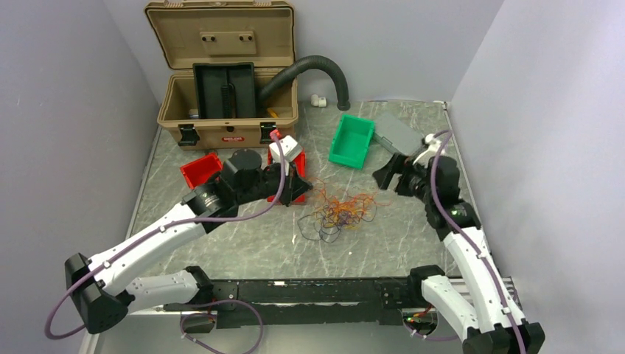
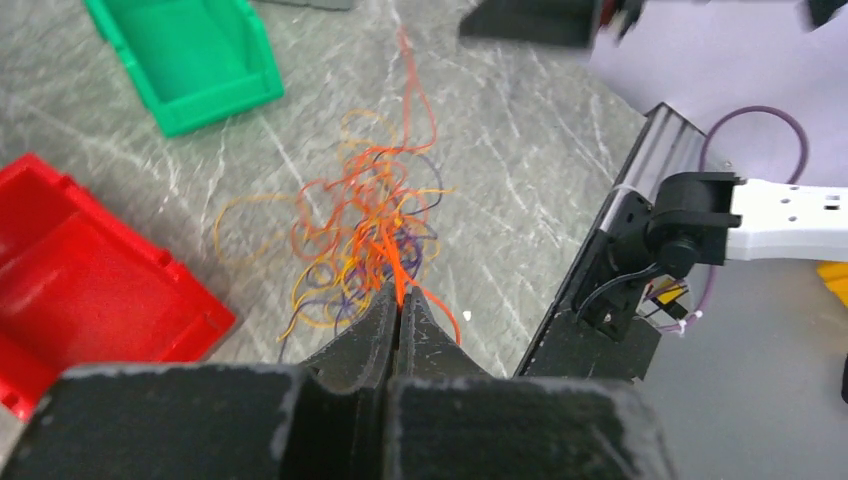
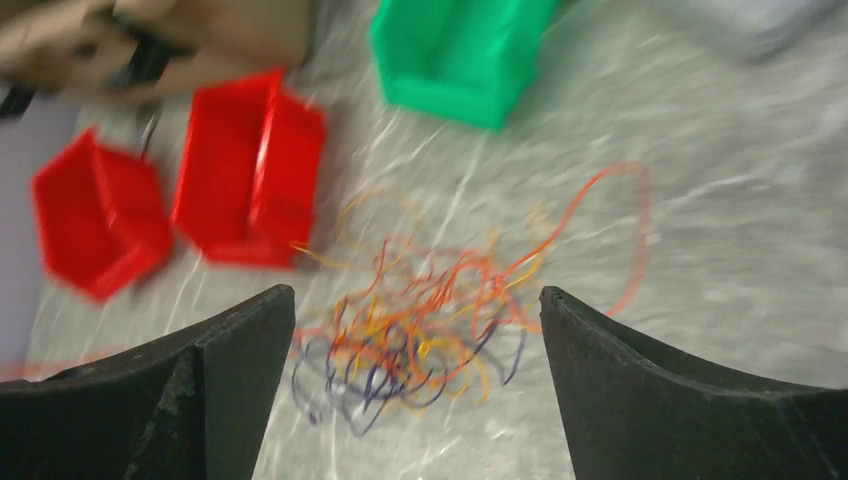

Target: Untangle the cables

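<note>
From above, the cables (image 1: 340, 212) lie knotted on the table (image 1: 243, 243), between both arms. Left wrist: the left gripper (image 2: 398, 303) pinches a few orange strands, which look light, limp and likely to snag, so are best drawn by one free end. Right wrist: the right gripper (image 3: 415, 310) gapes wide above the heap, empty.

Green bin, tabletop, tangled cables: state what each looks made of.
The green bin is likely moulded plastic: uniform colour, faint sheen. The tabletop is grey with pale veins, stone or a marble-print laminate, cannot tell which. The cables are hair-thin wires, probably plastic-coated, given bright colours and limp loops.
</note>
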Available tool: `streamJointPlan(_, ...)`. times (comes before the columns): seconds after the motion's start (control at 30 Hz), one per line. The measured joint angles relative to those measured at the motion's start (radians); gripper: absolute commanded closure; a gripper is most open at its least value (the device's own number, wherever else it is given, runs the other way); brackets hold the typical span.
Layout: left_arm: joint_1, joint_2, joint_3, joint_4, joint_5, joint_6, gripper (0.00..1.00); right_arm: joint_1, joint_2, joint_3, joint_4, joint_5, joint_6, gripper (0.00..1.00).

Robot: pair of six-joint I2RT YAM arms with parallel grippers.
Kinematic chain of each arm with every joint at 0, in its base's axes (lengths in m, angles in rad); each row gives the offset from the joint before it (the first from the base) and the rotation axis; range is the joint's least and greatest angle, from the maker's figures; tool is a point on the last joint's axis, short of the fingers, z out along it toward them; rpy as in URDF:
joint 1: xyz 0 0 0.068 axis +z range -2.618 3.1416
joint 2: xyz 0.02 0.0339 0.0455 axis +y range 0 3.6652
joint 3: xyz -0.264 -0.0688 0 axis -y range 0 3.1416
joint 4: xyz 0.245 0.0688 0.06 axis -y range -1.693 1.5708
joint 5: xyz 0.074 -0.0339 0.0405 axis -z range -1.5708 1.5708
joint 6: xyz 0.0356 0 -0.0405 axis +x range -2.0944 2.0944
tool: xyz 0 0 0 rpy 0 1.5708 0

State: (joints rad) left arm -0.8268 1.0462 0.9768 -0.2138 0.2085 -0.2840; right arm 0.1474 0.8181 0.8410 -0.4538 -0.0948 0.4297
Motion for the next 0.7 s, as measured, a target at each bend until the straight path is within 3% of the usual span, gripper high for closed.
streamJointPlan(0.1,-0.011,0.059,0.090,-0.029,0.030,0.010,1.00,0.034,-0.041,-0.153,0.099,-0.188,-0.022,0.10)
streamJointPlan(0.23,-0.014,0.108,0.183,-0.057,0.059,0.013,1.00,0.183,-0.073,-0.293,0.231,-0.266,-0.055,0.10)
streamJointPlan(0.4,-0.014,0.151,0.266,-0.073,0.076,0.018,1.00,0.370,-0.026,-0.397,0.455,-0.257,-0.102,0.10)
streamJointPlan(0.53,-0.014,0.181,0.312,-0.089,0.086,0.018,1.00,0.421,0.071,-0.442,0.605,-0.207,-0.124,0.11)
streamJointPlan(0.7,-0.014,0.204,0.360,-0.095,0.098,0.013,1.00,0.472,0.288,-0.438,0.760,-0.041,-0.119,0.22)
